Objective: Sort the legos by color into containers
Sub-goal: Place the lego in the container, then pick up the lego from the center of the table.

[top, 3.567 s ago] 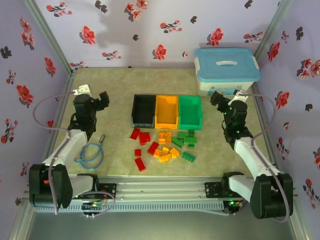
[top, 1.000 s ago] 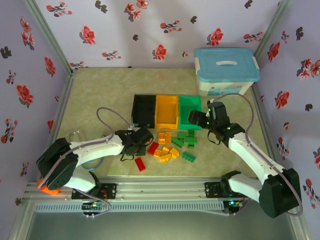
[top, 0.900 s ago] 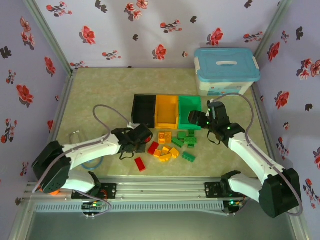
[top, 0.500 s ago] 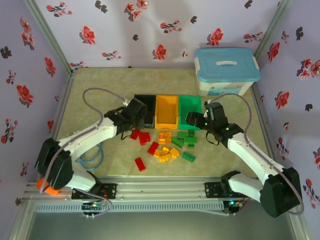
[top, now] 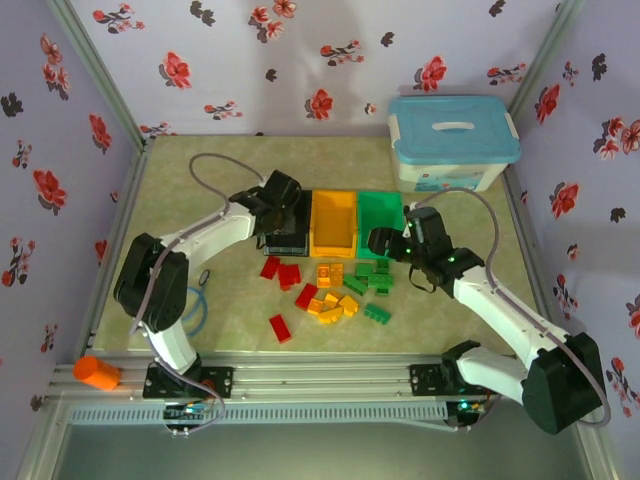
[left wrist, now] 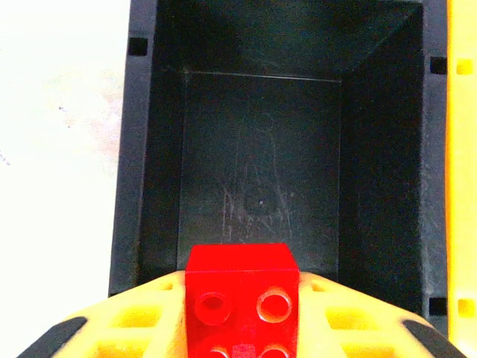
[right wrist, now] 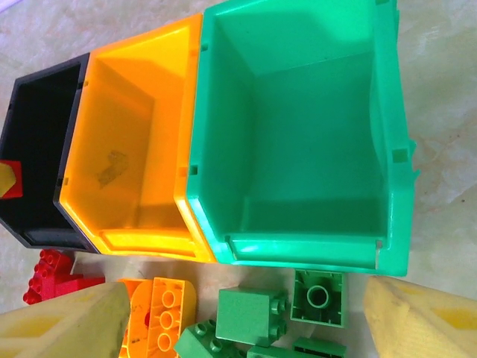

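Three open plastic bins sit side by side: black bin [right wrist: 37, 149] left, orange bin [right wrist: 127, 149] middle, green bin [right wrist: 298, 134] right, all floors bare. Your left gripper [left wrist: 242, 328] clamps a red studded brick [left wrist: 238, 272] above the black bin's near end. Your right gripper [right wrist: 242, 324] hangs wide open over green bricks [right wrist: 319, 297] just near of the green bin.

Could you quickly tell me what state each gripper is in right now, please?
Left gripper: shut on a red lego, above the black bin.
Right gripper: open, holding nothing, over the green legos.
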Robot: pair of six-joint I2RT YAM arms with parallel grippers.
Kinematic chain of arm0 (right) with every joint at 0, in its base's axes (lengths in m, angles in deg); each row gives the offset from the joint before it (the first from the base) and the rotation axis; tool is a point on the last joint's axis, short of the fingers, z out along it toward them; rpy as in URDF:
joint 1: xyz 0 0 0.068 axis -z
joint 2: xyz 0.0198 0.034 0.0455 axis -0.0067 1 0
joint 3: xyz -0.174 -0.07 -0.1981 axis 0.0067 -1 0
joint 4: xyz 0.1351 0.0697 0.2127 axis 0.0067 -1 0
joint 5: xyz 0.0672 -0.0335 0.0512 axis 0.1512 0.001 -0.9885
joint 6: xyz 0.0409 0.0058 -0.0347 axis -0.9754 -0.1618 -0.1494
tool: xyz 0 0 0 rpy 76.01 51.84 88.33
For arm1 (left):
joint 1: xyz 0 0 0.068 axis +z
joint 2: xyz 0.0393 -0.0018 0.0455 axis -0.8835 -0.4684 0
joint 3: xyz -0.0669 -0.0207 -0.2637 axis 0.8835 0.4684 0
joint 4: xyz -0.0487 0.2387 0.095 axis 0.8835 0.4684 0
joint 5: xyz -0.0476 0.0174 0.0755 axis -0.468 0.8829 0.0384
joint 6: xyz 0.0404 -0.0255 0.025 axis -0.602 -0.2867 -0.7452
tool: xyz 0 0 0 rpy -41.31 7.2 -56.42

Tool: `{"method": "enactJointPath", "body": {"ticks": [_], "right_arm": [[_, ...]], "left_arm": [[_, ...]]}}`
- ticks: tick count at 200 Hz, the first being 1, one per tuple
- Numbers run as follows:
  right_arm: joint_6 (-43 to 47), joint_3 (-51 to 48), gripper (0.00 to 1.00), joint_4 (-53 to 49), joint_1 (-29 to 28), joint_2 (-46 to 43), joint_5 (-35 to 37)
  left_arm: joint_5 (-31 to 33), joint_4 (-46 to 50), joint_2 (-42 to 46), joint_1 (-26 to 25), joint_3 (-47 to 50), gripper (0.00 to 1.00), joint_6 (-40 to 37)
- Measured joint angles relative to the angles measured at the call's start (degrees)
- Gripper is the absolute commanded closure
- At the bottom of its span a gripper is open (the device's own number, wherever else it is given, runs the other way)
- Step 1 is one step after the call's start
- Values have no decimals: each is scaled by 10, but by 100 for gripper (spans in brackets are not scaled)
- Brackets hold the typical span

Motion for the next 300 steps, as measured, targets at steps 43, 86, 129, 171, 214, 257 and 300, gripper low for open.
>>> {"method": "enactJointPath", "body": {"ticks": [43,86,129,171,214,257,300], "right_arm": [[0,0,17,-33,-14,9,10],[-1,0,16,-83,-35,25,39],[-16,-8,1,-120,-49,52,54],[-30,-17,2,-125,-68,62,57],[-41,-17,14,-127,-87,109,59],[-44,-15,29,-126,-92,137,61],[-44,-4,45,-125,-93,151,68]], "left_arm": [[-5,2,-9,2,-32,23,-11],[-5,-2,17,1,-16,22,-11],[-5,-20,102,-16,57,22,-8],[-7,-35,135,-24,129,22,9],[-9,-40,162,-26,190,22,30],[-9,-50,214,-26,238,22,47],[-4,-57,254,-26,281,22,61]]}}
